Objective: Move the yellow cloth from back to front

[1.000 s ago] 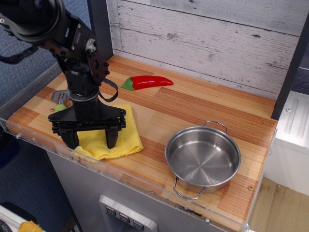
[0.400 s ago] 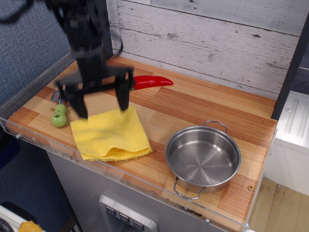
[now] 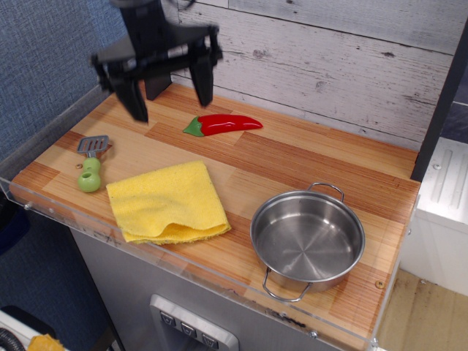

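Note:
The yellow cloth [image 3: 167,202] lies folded and flat on the wooden counter near its front edge, left of the steel pot [image 3: 307,238]. My gripper [image 3: 170,95] hangs open and empty high above the back left of the counter, well above and behind the cloth. Its two black fingers [image 3: 202,77] point down and stand wide apart. Nothing is between them.
A red chili pepper [image 3: 222,124] lies at the back middle. A small spatula with a green handle [image 3: 91,167] lies at the left, beside the cloth. The wooden counter [image 3: 307,164] ends at a plank wall behind and a clear front lip.
My gripper let go of the cloth and rose up and back, away from it. The cloth stays at the front, now spread flatter.

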Motion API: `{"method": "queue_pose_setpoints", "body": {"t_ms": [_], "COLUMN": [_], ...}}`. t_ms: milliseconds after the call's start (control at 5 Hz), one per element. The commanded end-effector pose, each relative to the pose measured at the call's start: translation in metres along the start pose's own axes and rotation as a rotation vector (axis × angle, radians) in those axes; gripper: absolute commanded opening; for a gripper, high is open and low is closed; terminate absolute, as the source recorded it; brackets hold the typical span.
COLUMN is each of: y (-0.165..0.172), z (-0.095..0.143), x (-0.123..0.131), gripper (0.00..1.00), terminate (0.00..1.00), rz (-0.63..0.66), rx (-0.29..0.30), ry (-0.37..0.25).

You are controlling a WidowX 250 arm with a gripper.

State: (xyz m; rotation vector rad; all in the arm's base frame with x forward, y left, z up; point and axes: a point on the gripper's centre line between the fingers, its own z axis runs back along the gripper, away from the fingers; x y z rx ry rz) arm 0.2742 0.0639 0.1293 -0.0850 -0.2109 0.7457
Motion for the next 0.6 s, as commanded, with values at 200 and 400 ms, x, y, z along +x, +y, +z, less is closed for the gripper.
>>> {"method": "queue_pose_setpoints", "body": {"t_ms": [200, 400], "y": [-0.0028, -0.0028], "z": [0.0300, 0.0300], "x": [-0.0005, -0.0005], "gripper": [1.00, 1.00], "terminate": [0.00, 1.00], "rz": [-0.015, -0.015], "rx": [-0.030, -0.030], "ry": [-0.036, -0.036]}}
